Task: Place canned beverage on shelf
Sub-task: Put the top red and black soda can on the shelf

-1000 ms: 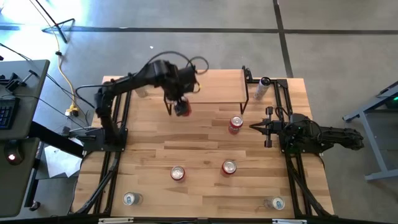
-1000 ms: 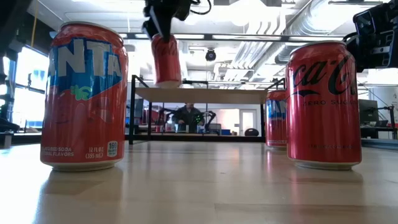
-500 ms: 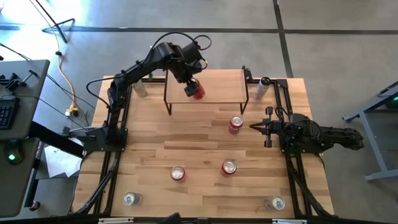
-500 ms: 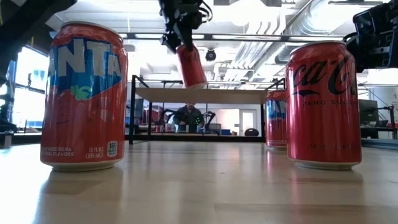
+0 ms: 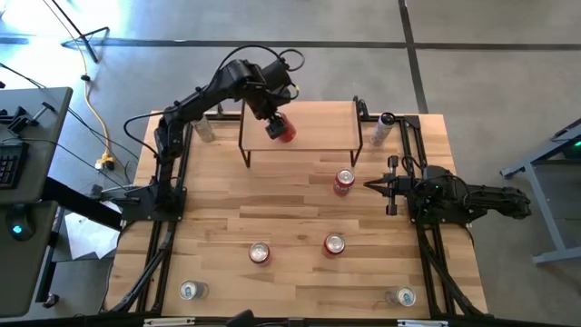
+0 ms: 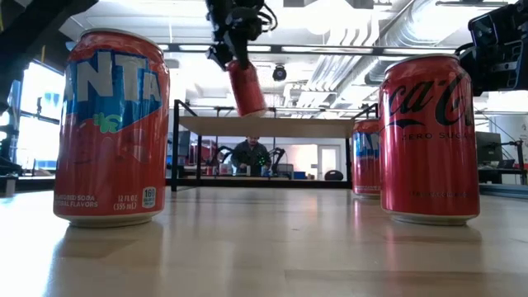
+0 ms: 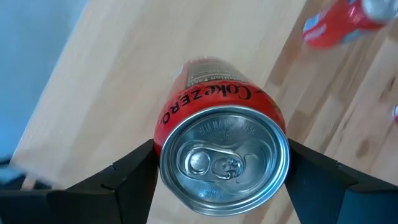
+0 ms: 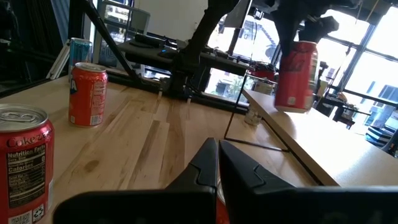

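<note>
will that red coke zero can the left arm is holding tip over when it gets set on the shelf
Possibly: the red cylindrical Coke Zero can hangs tilted in the left end effector above the light wooden shelf. Released at that angle, it could topple and roll. Its rigid sides probably won't deform.

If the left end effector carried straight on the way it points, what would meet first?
Probably the shelf top: the left end effector holds the Coke Zero can tilted, just above it. Exact clearance is unclear.

Glossy metal can (image 7: 224, 155), wooden shelf (image 5: 313, 124)
</note>
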Tool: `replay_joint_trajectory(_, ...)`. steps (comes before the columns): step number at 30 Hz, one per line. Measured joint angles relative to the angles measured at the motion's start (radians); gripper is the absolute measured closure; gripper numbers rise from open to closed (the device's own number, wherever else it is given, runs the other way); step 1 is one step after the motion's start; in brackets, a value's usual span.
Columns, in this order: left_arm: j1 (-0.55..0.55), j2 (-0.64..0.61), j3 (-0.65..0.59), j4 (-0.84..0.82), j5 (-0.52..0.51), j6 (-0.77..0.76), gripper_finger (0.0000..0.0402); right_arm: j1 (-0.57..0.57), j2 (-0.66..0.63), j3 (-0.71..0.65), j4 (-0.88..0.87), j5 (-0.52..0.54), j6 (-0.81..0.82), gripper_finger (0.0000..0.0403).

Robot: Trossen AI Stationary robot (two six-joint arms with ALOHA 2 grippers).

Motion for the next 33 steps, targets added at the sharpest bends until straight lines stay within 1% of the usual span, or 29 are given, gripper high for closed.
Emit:
replay_joint_trajectory(2, 0.004, -0.001, 0.021, -0.038, -0.009, 0.009, 0.0125, 0.000, 0.000, 0.000, 0.000, 0.000, 0.000, 0.0402)
replay_joint_trajectory(5, 0.017, -0.016, 0.023, -0.008, -0.016, 0.016, 0.0125, 0.000, 0.000, 0.000, 0.000, 0.000, 0.000, 0.0402)
replay_joint_trajectory(10, 0.052, -0.019, 0.025, -0.013, -0.011, 0.016, 0.0125, 0.000, 0.000, 0.000, 0.000, 0.000, 0.000, 0.0402)
replay_joint_trajectory(16, 0.076, -0.012, 0.026, -0.009, 0.061, 0.006, 0.0125, 0.000, 0.000, 0.000, 0.000, 0.000, 0.000, 0.0402)
replay_joint_trajectory(21, 0.076, -0.013, 0.026, -0.009, 0.064, 0.008, 0.0124, 0.000, 0.000, 0.000, 0.000, 0.000, 0.000, 0.0402)
replay_joint_trajectory(26, 0.072, -0.014, 0.026, -0.009, 0.062, 0.023, 0.0092, 0.000, 0.000, 0.000, 0.000, 0.000, 0.000, 0.0402)
replay_joint_trajectory(33, 0.071, -0.012, 0.027, -0.009, 0.045, 0.027, 0.0084, 0.000, 0.000, 0.000, 0.000, 0.000, 0.000, 0.0402)
